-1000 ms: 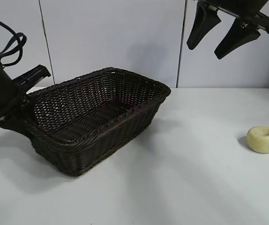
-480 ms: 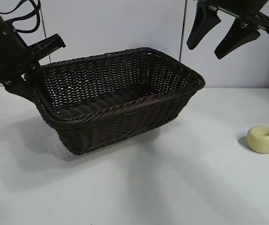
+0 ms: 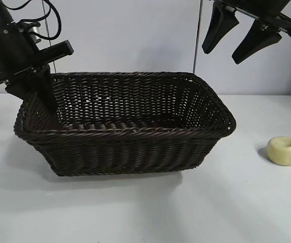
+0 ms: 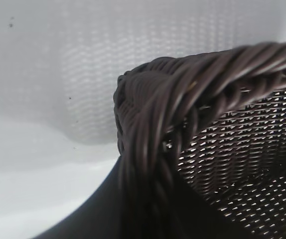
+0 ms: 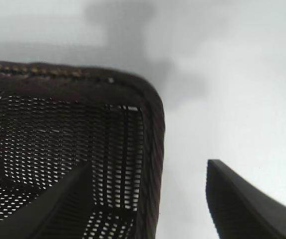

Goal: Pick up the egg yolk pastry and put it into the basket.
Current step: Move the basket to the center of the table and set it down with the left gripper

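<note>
Pastry (image 3: 285,150) on table, well below right tool (image 3: 242,38).

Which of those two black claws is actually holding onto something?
The left gripper, clamped on the basket rim at its left end. The right gripper hangs open and empty, high above the table, away from the egg yolk pastry.

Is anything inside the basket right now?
Nothing visible inside the basket except the left gripper's finger, clamped on the rim at its left end. The near wall hides part of the floor. The pastry sits on the table to its right; the right gripper hangs open above.
</note>
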`<state>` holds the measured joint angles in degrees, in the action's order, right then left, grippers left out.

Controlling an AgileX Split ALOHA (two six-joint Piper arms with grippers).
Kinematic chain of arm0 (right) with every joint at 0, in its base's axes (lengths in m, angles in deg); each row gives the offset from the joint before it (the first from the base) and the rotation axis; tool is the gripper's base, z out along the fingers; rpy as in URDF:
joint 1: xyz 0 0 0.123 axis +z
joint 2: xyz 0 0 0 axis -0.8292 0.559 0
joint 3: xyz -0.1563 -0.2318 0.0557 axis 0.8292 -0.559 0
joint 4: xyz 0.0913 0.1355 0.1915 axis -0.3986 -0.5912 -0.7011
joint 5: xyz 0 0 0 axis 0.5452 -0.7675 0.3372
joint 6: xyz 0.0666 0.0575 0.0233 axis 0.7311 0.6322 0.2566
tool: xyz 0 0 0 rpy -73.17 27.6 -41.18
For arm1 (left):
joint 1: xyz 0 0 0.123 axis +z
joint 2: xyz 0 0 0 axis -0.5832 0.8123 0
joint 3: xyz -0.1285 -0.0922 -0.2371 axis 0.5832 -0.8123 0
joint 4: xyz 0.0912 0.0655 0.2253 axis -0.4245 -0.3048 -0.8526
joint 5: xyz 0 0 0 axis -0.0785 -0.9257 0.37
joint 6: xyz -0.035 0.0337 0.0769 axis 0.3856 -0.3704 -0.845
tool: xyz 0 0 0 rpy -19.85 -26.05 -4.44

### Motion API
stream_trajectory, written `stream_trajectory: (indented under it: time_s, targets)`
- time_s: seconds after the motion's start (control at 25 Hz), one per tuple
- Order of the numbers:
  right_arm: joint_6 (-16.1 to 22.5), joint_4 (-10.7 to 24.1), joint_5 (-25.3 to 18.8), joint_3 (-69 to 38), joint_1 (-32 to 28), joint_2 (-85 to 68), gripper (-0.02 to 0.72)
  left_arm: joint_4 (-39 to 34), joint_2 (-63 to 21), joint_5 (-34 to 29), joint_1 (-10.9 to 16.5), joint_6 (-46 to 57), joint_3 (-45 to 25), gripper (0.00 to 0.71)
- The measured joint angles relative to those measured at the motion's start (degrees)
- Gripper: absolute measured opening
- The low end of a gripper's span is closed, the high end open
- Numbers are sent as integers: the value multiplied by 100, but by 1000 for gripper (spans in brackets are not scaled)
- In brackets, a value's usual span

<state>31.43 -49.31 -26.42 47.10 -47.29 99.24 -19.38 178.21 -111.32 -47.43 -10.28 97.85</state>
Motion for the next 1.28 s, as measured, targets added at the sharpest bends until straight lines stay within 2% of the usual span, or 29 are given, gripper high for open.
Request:
stream_trajectory:
  time_s: [0.32,0.52,1.0,1.08,1.16,1.28]
  targets:
    - [0,0,0,0,0,0,474,0,408,-76,-50,-352,587,103]
    - [0,0,0,0,0,0,474,7,730,32,-143,-475,629,103]
    - [0,0,0,0,0,0,474,-27,1043,331,-124,-566,639,102]
    - [2,0,0,0,0,0,474,-38,1057,336,-124,-566,645,146]
    - [2,0,0,0,0,0,474,-38,1057,336,-124,-572,645,262]
    - [2,0,0,0,0,0,474,-38,1057,325,-124,-572,645,486]
